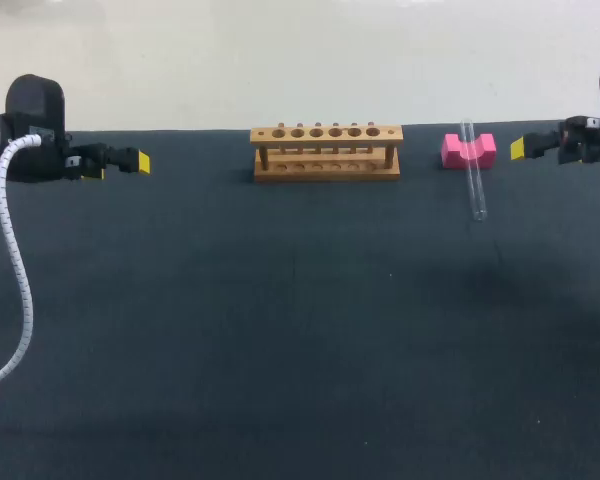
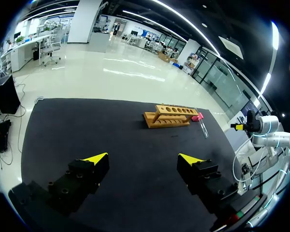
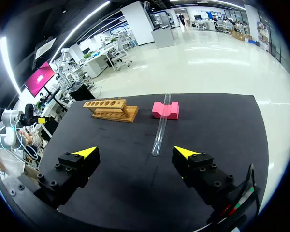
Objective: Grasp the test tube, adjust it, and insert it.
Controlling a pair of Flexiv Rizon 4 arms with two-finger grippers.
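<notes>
A clear glass test tube (image 1: 473, 170) lies with its far end propped on a pink foam block (image 1: 467, 150) at the back right of the black table; the tube (image 3: 161, 124) sits ahead of my right gripper (image 3: 135, 153), which is open and holds nothing. A wooden rack (image 1: 326, 152) with a row of holes stands at the back middle. Out at the table's right edge is my right gripper (image 1: 520, 148). My left gripper (image 1: 140, 163) hangs at the left edge, open and empty. From the left wrist, the rack (image 2: 170, 116), block (image 2: 198, 116) and tube (image 2: 203, 128) lie far ahead of my left gripper (image 2: 144, 158).
The black mat (image 1: 280, 330) covers the whole table in front of the rack. A white corrugated cable (image 1: 18, 270) hangs from my left arm over the table's left side.
</notes>
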